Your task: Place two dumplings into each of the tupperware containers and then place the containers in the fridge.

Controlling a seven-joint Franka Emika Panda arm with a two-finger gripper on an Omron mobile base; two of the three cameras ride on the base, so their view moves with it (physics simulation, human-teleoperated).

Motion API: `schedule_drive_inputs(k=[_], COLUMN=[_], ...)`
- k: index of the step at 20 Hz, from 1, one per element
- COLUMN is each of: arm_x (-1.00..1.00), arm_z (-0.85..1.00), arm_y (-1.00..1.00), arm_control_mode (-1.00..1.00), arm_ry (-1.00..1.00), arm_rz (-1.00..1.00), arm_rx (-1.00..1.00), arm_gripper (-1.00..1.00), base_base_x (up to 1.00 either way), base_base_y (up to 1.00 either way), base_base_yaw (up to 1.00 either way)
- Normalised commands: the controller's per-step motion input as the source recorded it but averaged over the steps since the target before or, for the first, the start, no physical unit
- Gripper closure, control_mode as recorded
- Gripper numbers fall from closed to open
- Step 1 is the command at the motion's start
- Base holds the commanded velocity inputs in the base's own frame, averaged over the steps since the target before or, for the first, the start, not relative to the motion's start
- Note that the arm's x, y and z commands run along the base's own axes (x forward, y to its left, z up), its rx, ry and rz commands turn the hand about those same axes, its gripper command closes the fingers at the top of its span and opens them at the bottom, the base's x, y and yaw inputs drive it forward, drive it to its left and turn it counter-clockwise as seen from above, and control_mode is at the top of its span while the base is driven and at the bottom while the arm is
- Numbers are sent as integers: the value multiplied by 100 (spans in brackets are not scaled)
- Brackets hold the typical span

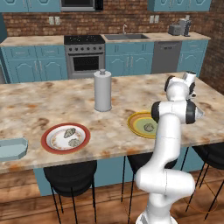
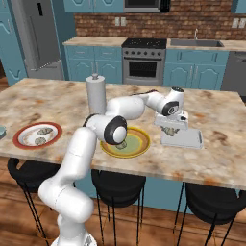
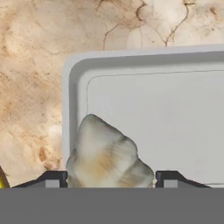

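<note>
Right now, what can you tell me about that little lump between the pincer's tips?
It is a dumpling: a small, lumpy, beige-grey piece with crimped folds and a tan streak, looking like soft dough. It sits between the two dark tips of the pincer, which stand wide on either side of it. Under it lies a whitish square container with a raised rim, resting on the marbled counter. Whether the dumpling already rests on the container's floor cannot be told.
</note>
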Motion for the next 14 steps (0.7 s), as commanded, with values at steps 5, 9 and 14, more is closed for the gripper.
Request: schedule_drive_inputs(k=[5, 9, 14], arm_x=[12, -53, -92], arm_z=[-16, -20, 0], arm_y=[8, 35, 93], arm_control_mode=[-100, -100, -100], arm_ry=[0, 0, -4], arm_rz=[0, 0, 3], arm_rx=[0, 0, -4], arm_gripper=[-100, -100, -100], base_base_x=[0, 0, 0], base_base_y=[0, 0, 0], base_base_yaw=[0, 0, 0])
